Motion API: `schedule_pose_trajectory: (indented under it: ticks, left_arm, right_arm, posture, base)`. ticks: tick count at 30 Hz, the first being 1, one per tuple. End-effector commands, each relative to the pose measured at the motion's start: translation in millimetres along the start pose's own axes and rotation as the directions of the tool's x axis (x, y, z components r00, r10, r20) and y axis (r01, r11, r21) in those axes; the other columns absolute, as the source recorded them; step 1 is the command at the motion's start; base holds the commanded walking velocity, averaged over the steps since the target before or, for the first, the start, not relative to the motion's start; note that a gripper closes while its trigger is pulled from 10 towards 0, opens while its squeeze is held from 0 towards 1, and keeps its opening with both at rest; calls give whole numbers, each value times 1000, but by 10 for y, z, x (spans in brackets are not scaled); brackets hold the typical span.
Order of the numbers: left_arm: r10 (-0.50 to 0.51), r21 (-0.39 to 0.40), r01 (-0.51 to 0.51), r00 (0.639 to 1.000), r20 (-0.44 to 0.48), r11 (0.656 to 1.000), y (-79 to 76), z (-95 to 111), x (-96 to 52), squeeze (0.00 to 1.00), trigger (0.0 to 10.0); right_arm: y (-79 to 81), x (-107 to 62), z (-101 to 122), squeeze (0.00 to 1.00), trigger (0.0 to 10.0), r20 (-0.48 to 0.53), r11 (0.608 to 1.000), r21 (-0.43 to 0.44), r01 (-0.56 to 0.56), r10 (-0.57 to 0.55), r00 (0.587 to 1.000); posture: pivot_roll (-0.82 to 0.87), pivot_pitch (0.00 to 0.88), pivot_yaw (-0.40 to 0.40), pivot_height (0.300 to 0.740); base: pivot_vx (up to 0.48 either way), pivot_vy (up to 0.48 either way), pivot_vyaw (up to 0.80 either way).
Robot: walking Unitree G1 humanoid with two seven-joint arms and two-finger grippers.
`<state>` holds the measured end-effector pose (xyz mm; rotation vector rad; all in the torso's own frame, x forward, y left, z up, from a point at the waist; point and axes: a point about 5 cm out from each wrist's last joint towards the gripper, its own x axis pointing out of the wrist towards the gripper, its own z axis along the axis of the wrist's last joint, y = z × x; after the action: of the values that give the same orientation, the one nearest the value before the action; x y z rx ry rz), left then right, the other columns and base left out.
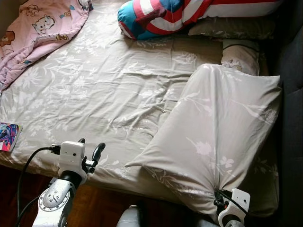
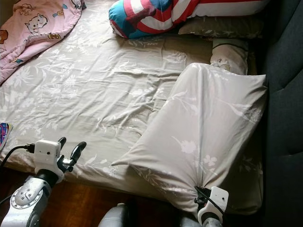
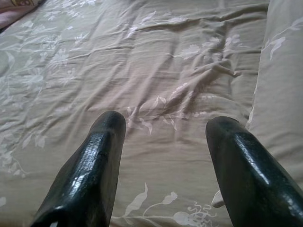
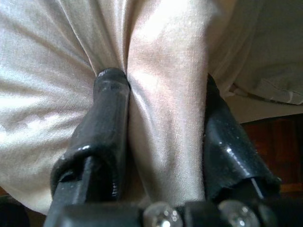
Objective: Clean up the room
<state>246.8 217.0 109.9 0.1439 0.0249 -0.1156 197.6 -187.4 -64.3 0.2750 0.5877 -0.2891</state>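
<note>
At the bed's [image 1: 94, 85] edge, right pincer [image 4: 163, 137] pinches pillow [image 1: 222, 137] corner.

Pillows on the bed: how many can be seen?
4. The large beige pillow is gripped by the right pincer; a striped pillow, a flat beige one and a small pale one lie beyond it. Others may be hidden.

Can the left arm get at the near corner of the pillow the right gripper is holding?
Probably yes. The left gripper hangs open over the bedsheet, with bare sheet between it and the pillow corner. The right gripper pinches the pillow's near edge.
</note>
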Motion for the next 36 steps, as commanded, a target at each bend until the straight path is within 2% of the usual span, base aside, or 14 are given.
schedule_pose_trajectory:
  ticks: [1, 6, 12, 14, 16, 20, 25, 29, 31, 32, 33, 35, 36]
  left_arm:
    - [14, -2, -14, 998, -57, 1000, 13, -146, -82, 0, 10000]
    - [20, -7, -20, 998, -63, 1000, -1, -179, -81, 0, 10000]
    - [28, -7, -28, 997, -70, 1000, -2, -228, -42, 0, 10000]
    - [24, -6, -24, 996, -83, 1000, -13, -293, -38, 0, 10000]
    - [26, -6, -26, 995, -96, 1000, -6, -346, -50, 0, 10000]
    - [48, -3, -49, 993, -111, 999, 31, -428, -40, 0, 10000]
    - [83, -10, -85, 990, -112, 996, 58, -490, -7, 0, 10000]
    - [87, -11, -88, 990, -113, 996, 53, -502, 8, 0, 10000]
    - [96, -21, -98, 990, -108, 995, 42, -519, 53, 0, 10000]
    - [96, -21, -98, 990, -108, 995, 42, -519, 53, 0, 10000]
    - [102, -27, -106, 989, -104, 994, 38, -524, 99, 0, 10000]
    - [103, -29, -107, 990, -100, 994, 33, -537, 129, 0, 10000]
    - [103, -29, -107, 990, -100, 994, 33, -537, 129, 0, 10000]
  right_arm:
    - [22, -236, -545, 0, 0, -237, 1000, 8, 22, -20, 971]
    - [8, -190, -480, 0, 0, -230, 999, 1, 43, -41, 972]
    - [-161, -165, -402, 0, 0, -208, 994, -62, 93, -104, 973]
    - [-270, -52, -178, 0, 0, -157, 987, -64, 145, -154, 976]
    - [-297, 11, -41, 0, 0, -122, 984, -66, 164, -171, 978]
    - [-398, 96, 236, 0, 0, -22, 968, -138, 208, -213, 977]
    - [-715, 107, 582, 0, 0, 105, 929, -122, 349, -337, 936]
    - [-767, 106, 635, 0, 0, 120, 923, -126, 365, -351, 929]
    - [-943, 83, 790, 0, 0, 167, 891, -165, 422, -397, 903]
    - [-943, 83, 790, 0, 0, 167, 891, -165, 422, -397, 903]
    - [-1222, 12, 995, 0, 0, 227, 839, -158, 521, -483, 846]
    - [-1434, -62, 1140, 0, 0, 257, 791, -134, 596, -554, 792]
    - [-1434, -62, 1140, 0, 0, 257, 791, -134, 596, -554, 792]
  posture:
    - [185, 376, 134, 720]
    - [176, 359, 122, 720]
    - [154, 329, 104, 720]
    - [126, 300, 92, 720]
    - [111, 281, 85, 720]
    - [75, 230, 55, 720]
    - [48, 184, 35, 720]
    - [44, 179, 33, 720]
    - [30, 164, 27, 720]
    - [30, 164, 27, 720]
    - [11, 155, 23, 720]
    - [1, 148, 20, 720]
    - [1, 148, 20, 720]
  base:
    - [0, 0, 0]
    - [0, 0, 0]
    - [0, 0, 0]
    - [0, 0, 0]
    - [0, 0, 0]
    - [0, 0, 0]
    - [0, 0, 0]
    - [0, 0, 0]
    - [0, 0, 0]
    - [0, 0, 0]
    - [0, 0, 0]
    - [0, 0, 0]
    - [0, 0, 0]
